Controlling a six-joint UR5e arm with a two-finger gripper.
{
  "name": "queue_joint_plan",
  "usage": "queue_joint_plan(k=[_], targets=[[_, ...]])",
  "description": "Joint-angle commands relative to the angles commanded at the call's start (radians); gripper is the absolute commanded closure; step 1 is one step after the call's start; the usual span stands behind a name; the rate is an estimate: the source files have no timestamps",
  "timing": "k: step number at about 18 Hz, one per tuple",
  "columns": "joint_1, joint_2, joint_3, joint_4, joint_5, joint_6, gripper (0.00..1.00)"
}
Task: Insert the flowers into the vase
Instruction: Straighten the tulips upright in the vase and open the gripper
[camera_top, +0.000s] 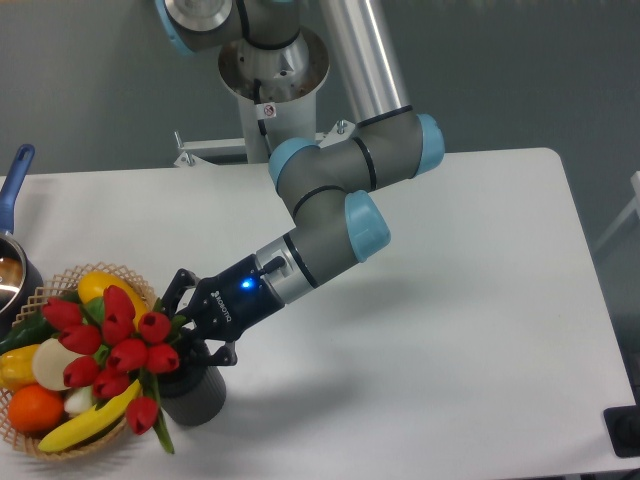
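A bunch of red tulips, the flowers (115, 348), leans to the left over the dark grey vase (195, 395) near the table's front left edge. The stems run down toward the vase mouth, which the buds, leaves and gripper hide. My gripper (183, 340) sits just above the vase, its black fingers shut on the flower stems. The buds hang over the edge of the fruit basket.
A woven basket (122, 272) of fruit, with a banana, an orange and a yellow fruit, stands directly left of the vase. A blue-handled metal pot (12, 215) is at the far left edge. The arm's base (272, 80) rises behind the table.
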Motion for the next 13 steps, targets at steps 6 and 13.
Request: queue_joint_plan(k=[6, 13], targets=[[0.015, 0.011, -0.043, 0.0, 0.003, 0.037, 0.39], [0.032, 0.046, -0.077, -0.002, 0.002, 0.035, 0.27]])
